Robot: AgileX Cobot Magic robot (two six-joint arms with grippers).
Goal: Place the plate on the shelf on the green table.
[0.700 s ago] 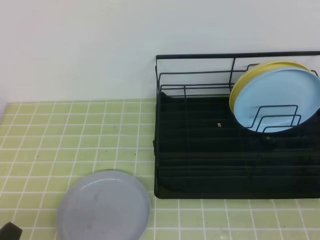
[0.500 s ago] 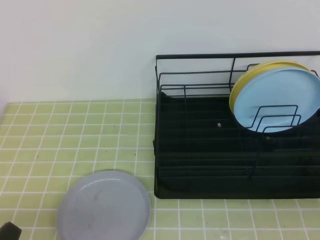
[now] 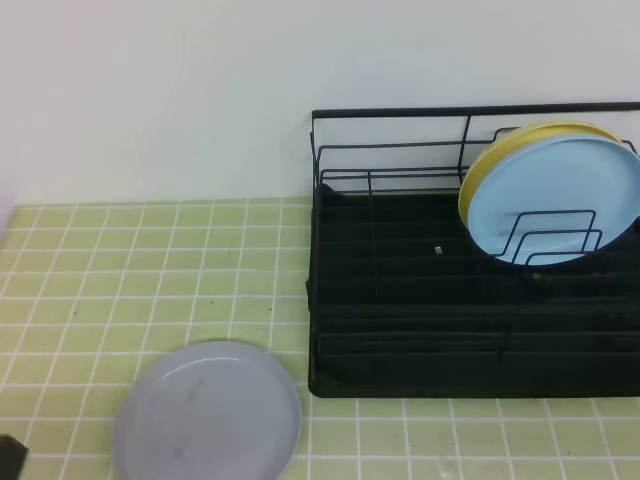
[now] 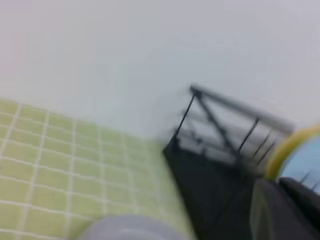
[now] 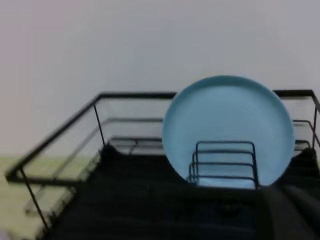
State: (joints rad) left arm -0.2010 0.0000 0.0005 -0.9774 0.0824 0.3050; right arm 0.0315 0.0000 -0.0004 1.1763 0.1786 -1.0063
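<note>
The plate (image 3: 207,412), pale grey-lavender, lies flat on the green table (image 3: 120,270) at the front left, and its far rim shows blurred in the left wrist view (image 4: 131,226). The shelf (image 3: 420,340), a black wire rack, stands to its right. Only a dark corner of my left gripper (image 3: 8,456) shows at the bottom left edge, apart from the plate; it is shut and holds nothing. My right gripper (image 5: 292,216) is out of the high view. Its dark edge shows low in the right wrist view, facing the shelf (image 5: 125,200), and it is shut.
A light blue plate (image 3: 555,200) stands upright in the rack's wire dividers at the right, with a yellow plate (image 3: 520,145) right behind it. A white wall runs behind the table and the rack's tall rear rail (image 3: 470,111).
The dark bit of my left gripper at the bottom left corner has slid further out of the high view. The plate and the shelf have not moved.
</note>
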